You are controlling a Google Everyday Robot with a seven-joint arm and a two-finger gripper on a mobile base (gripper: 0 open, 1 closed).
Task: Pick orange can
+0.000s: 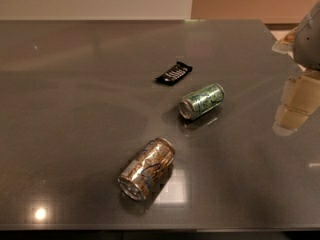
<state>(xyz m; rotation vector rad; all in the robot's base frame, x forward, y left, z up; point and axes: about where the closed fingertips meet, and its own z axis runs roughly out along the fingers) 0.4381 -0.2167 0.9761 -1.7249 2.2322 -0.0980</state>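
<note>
camera view | orange can (147, 168) lying on table (70, 114) | gripper (306, 38) far right, state unclear

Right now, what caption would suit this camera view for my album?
Orange can and green can lie on grey table; gripper hovers at right edge.

Green patterned can (201, 100) lies on its side, ctr-right of the grey glossy table (75, 109), silver end twd near edge. Black snack pkt (174, 73) w/ white print lies flat behind it, not touching. My gripper (296, 103) hangs at right edge, well apart from both.
</note>
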